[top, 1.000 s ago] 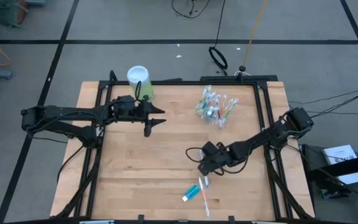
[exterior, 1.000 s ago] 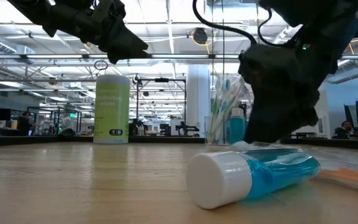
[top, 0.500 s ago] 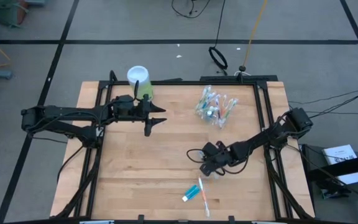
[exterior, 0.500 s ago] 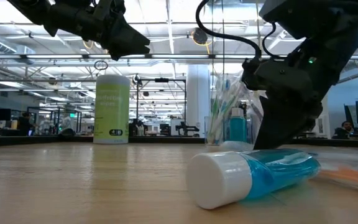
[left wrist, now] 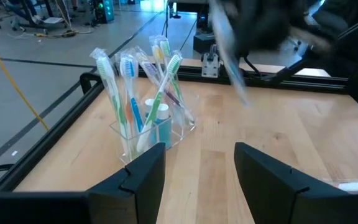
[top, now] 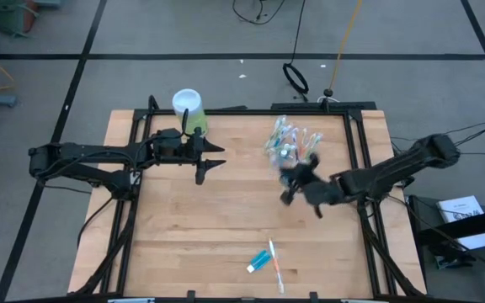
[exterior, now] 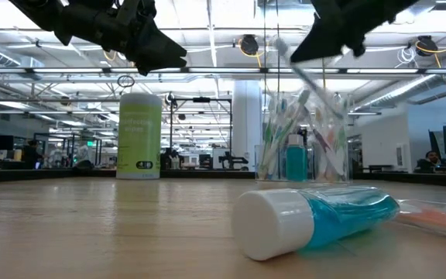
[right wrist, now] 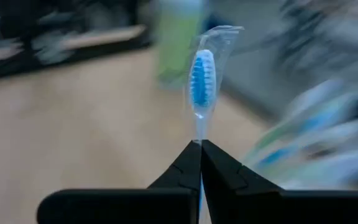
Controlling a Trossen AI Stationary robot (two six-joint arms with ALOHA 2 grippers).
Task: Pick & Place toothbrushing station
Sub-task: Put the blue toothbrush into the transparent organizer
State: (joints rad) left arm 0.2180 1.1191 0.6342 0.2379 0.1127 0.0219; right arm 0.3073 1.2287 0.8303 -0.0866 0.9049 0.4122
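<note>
Right wrist view: the right gripper (right wrist: 199,149), now clamped on a wrapped blue-bristled toothbrush (right wrist: 201,78), has lifted it off the table toward the clear plastic cup (top: 289,147) — placement next!

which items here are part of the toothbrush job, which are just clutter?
Job: clear cup of toothbrushes; wrapped toothbrush pinched in right claw; toothpaste tube and loose toothbrush on the table.
Clutter: green canister by the idle left claw.
</note>
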